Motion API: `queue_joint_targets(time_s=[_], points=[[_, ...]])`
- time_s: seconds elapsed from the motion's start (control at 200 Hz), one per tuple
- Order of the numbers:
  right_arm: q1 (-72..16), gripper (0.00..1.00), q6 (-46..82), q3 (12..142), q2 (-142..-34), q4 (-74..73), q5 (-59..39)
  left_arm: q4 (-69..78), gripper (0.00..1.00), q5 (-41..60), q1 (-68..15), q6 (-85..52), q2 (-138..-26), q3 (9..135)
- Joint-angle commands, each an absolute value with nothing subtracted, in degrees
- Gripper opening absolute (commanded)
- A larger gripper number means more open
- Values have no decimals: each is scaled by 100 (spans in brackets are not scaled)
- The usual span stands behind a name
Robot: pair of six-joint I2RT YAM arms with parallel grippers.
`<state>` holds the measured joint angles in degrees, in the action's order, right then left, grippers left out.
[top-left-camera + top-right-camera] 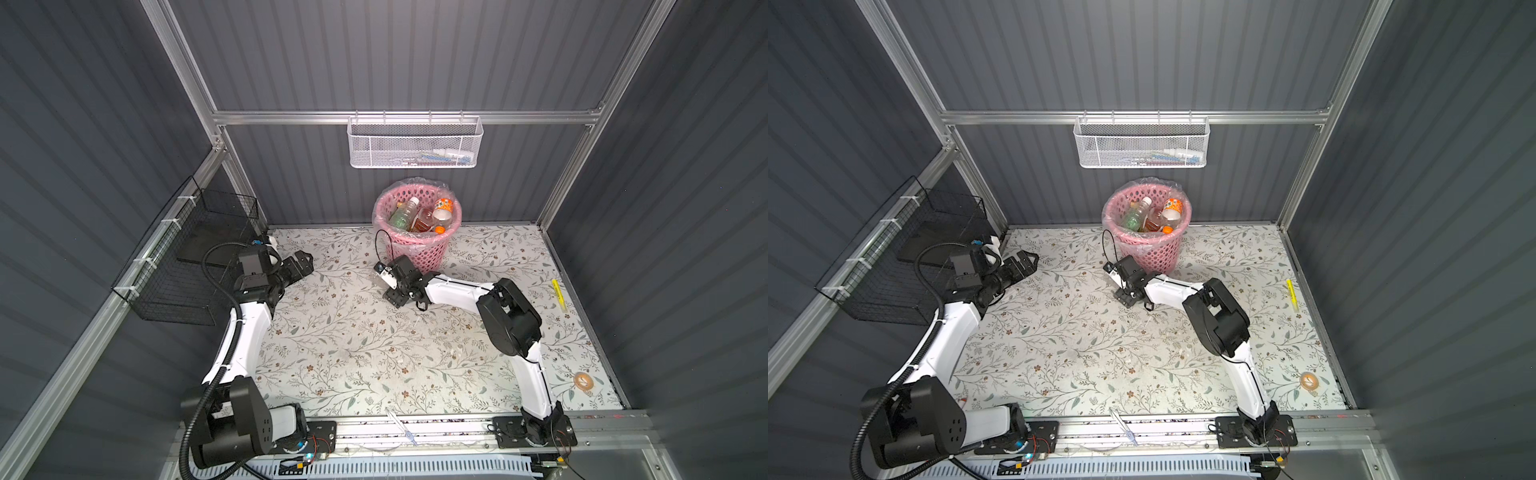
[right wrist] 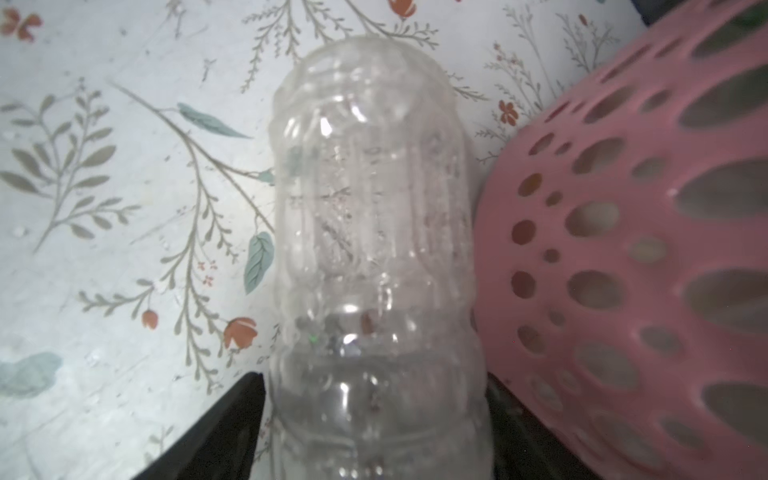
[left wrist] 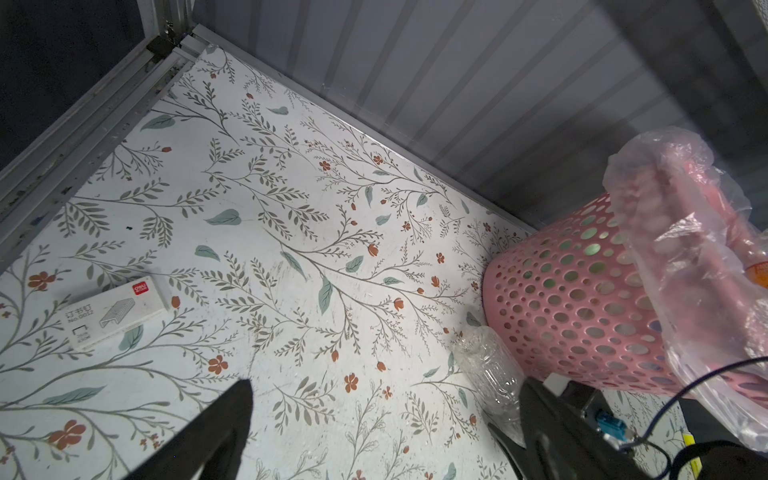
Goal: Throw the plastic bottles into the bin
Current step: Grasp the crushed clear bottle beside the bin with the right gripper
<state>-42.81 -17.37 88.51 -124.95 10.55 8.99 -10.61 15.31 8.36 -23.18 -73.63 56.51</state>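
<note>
Bottle beside bin, right gripper on it
The clear bottle lies on the table just beside the bin's lower wall, right fingers closing in on both its sides. Other bottles sit inside the bin. Left gripper hangs well left of the bin, fingers spread wide, holding nothing.
</note>
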Motion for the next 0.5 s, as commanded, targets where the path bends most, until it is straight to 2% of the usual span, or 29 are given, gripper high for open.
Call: queue_joint_targets(time_s=[0.0, 0.245, 0.495], points=[[-4427, 70, -1743, 8733, -12235, 1115, 739, -1100, 100, 1637, 914, -2400, -7374, 5574], [-4605, 59, -1039, 7544, -10890, 606, 838, -1094, 100, 1635, 923, -2399, -7347, 5563], [-4770, 58, -158, 5893, -8526, 118, 1673, -845, 100, 1785, 923, -2384, -7198, 5452]])
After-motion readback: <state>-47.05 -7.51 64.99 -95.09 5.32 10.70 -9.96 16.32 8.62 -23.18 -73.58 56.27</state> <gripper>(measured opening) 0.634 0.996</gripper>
